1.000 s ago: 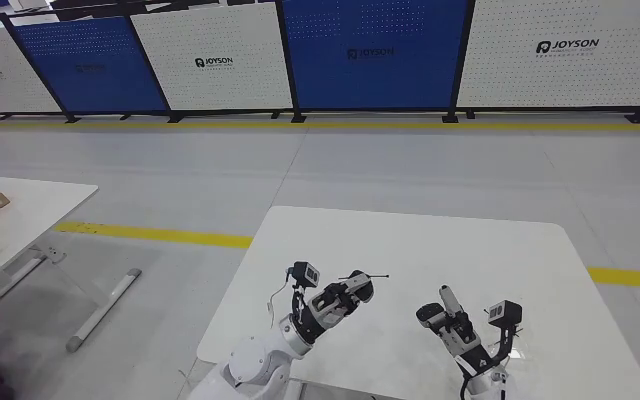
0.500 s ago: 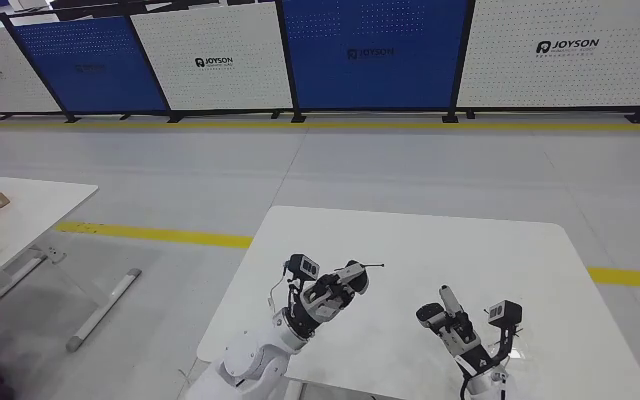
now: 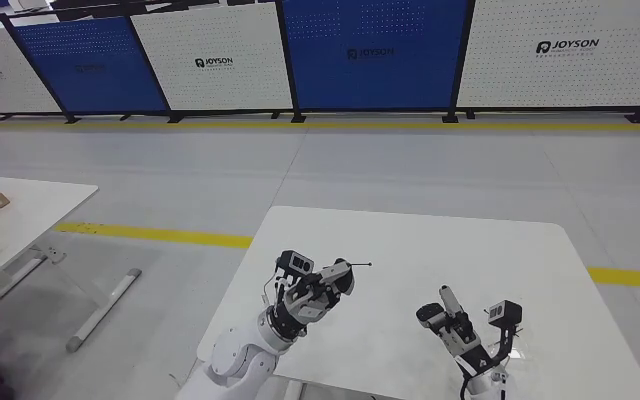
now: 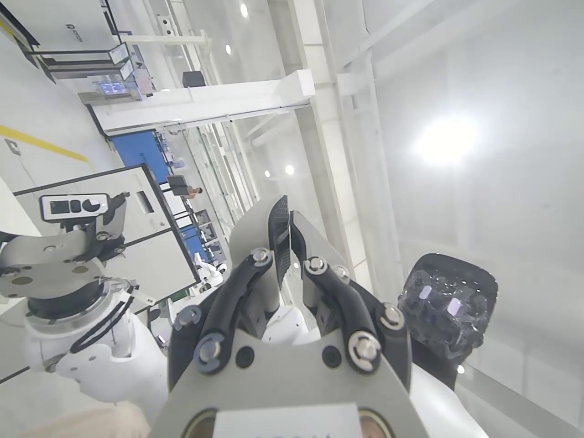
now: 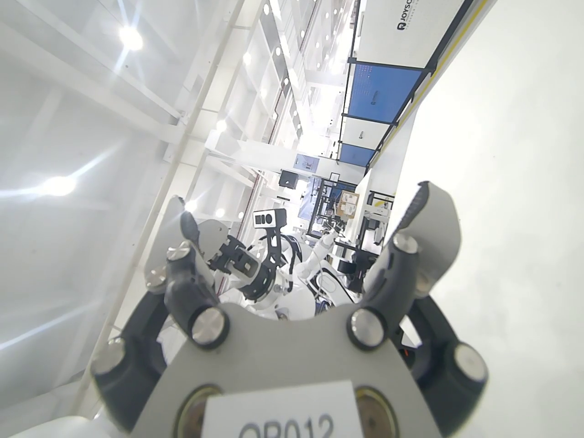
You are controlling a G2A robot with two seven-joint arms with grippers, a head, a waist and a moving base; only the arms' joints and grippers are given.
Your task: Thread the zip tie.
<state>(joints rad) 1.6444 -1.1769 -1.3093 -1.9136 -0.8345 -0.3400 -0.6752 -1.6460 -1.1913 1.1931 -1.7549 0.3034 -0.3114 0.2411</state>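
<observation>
At the near-left part of the white table (image 3: 450,235), about 8 o'clock in the top view, the left gripper (image 3: 338,272) is clenched on one end of the black zip tie (image 3: 358,265). The strap juts from the fingertips as a thin, nearly straight line toward 3 o'clock, and its free tip ends over bare tabletop. A slight thickening at that tip may be the head, but it is too small to tell. In the left wrist view the ribbed pads (image 4: 279,221) are pressed together with no gap.

Further right, at about 5 o'clock on the table and roughly 4 o'clock from the left gripper, the right gripper (image 3: 437,308) is released and holds nothing. Its wrist view shows the fingers (image 5: 431,211) spread wide. It sits well apart from the strap's free tip.

The step in hand looks like presenting the tie: one end is secured, the other is not yet taken, and no loop is formed, so threading proper has not begun. The next move calls for the right gripper to travel toward 10 o'clock, meet the free end and close on it near the tip, where the springy strap flexes most. Tail and head slot must then line up closely, flat side matched, since the opening is small.
</observation>
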